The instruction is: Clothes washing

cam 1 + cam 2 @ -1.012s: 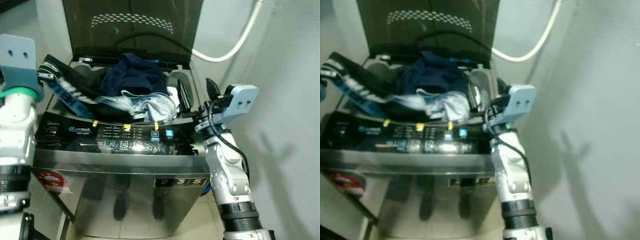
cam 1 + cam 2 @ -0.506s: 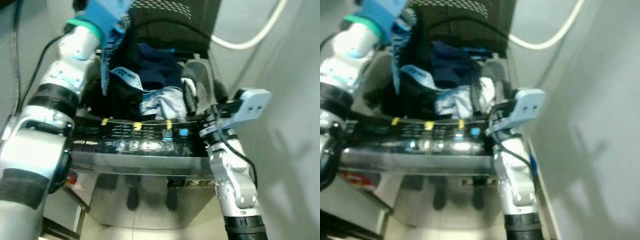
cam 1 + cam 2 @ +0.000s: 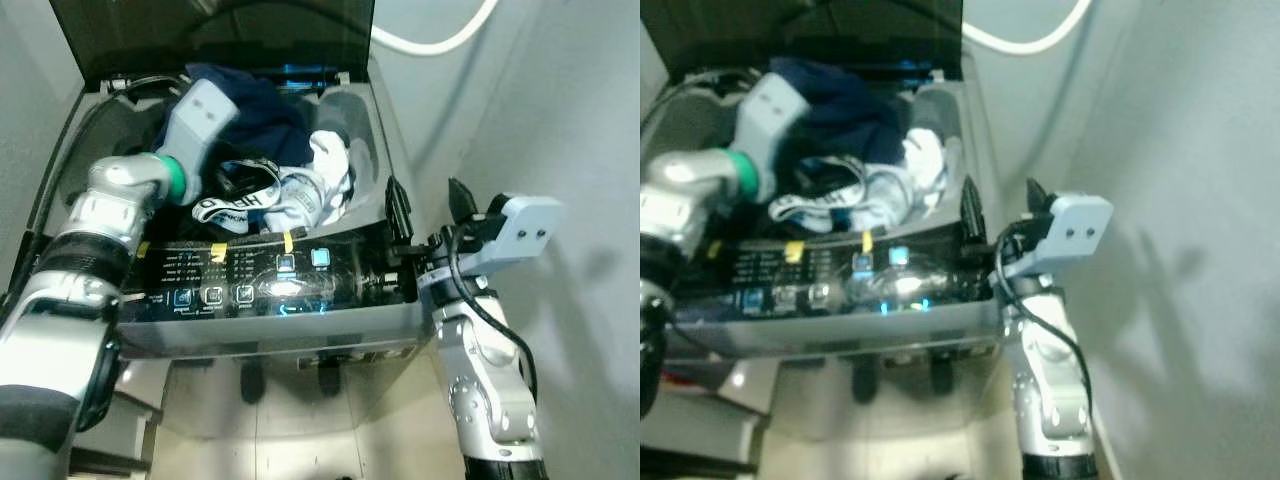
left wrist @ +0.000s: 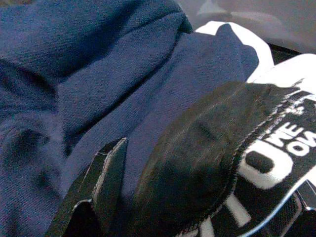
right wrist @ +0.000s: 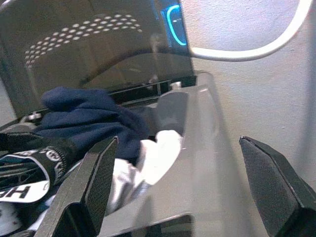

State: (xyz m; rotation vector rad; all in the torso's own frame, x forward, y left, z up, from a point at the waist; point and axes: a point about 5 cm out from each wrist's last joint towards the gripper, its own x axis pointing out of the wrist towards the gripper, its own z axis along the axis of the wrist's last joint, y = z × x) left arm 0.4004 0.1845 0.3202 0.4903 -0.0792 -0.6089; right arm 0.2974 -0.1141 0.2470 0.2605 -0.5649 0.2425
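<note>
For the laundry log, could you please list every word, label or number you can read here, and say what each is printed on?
"HE": white letters on the black band among the clothes.
"ONE" over "OS", cut off: the same band beside the blue garment.
Control panel: lit icons, too blurred to read.
Yellow tags: no readable text.

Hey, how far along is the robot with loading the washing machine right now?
Done: clothes fill the open drum, a navy garment at the back and white laundry in front. In hand: the left claw is down in the pile, pressing at a black item with white lettering. The right claw hovers open beside the machine's right rim. Left: the lid is up and the load sits high.
</note>
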